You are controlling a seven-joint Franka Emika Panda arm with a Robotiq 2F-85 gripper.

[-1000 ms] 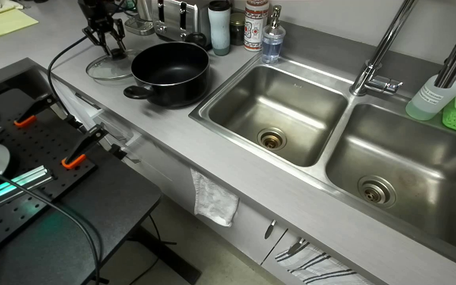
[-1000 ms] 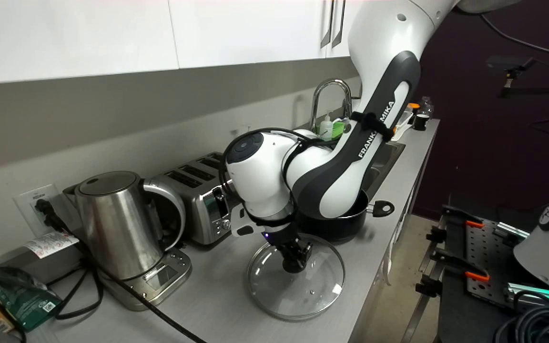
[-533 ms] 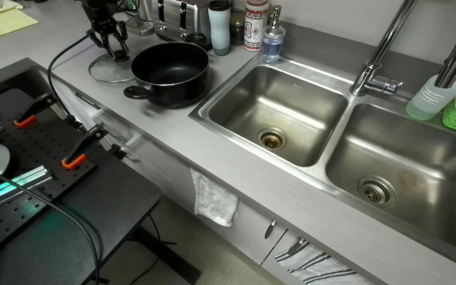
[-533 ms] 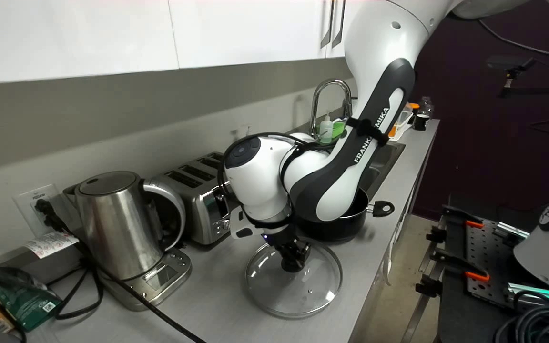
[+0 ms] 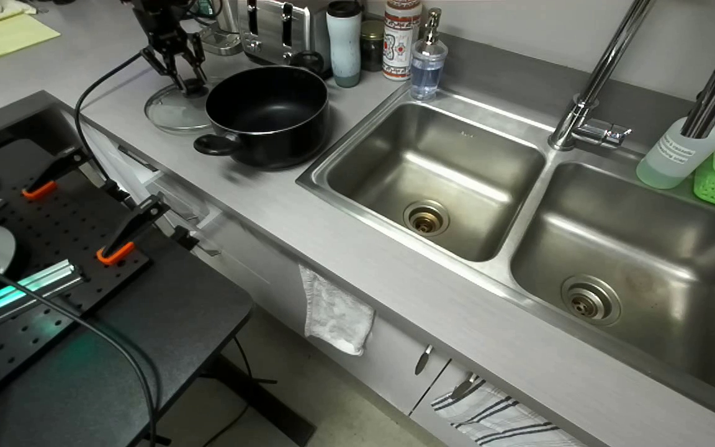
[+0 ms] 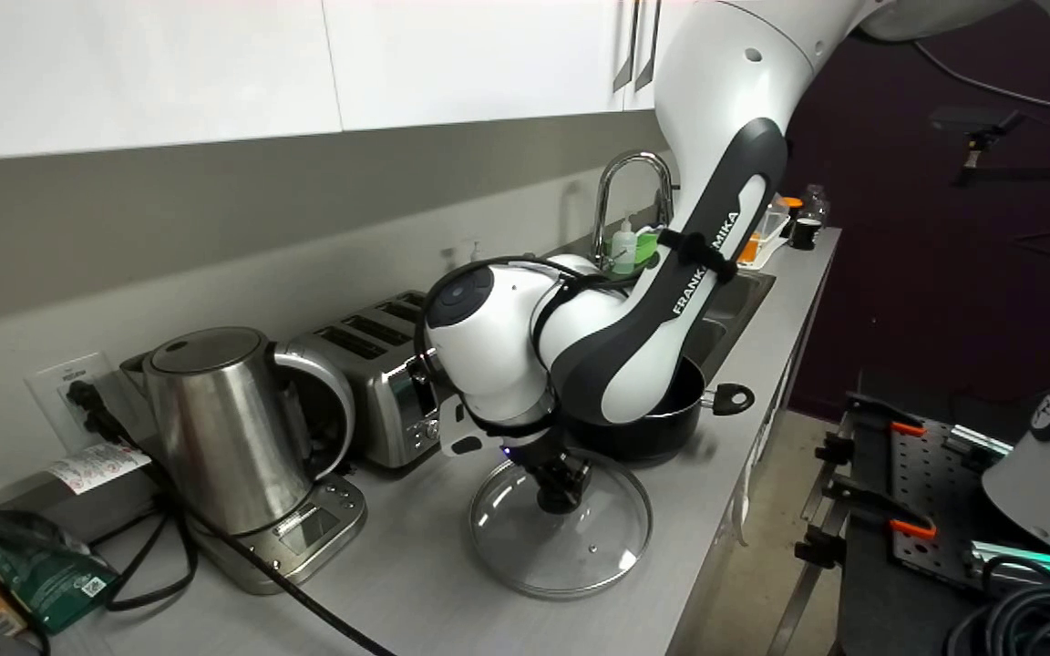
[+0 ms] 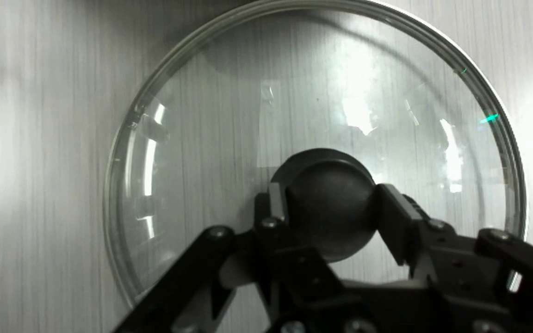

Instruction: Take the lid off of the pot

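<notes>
The round glass lid (image 5: 168,115) with its metal rim is off the pot, beside it, at or just above the counter; I cannot tell whether it touches. It also shows in an exterior view (image 6: 571,560) and in the wrist view (image 7: 211,115). My gripper (image 7: 330,203) is shut on the lid's black knob (image 7: 333,231), one finger on each side. The gripper (image 5: 188,87) is beside the pot. The black pot (image 5: 264,146) stands uncovered on the counter, its inside showing dark and bare; the arm partly hides it in an exterior view (image 6: 639,439).
A steel toaster (image 5: 277,31), a tumbler (image 5: 344,46) and a soap dispenser (image 5: 427,65) stand behind the pot. The sink (image 5: 357,211) lies beside it. A kettle (image 6: 215,437) with a cord stands near the lid. The counter's front edge (image 6: 716,547) is close to the lid.
The gripper and lid have shifted slightly toward the pot and a little lower, with the knob still between the fingers. The pot has not moved.
</notes>
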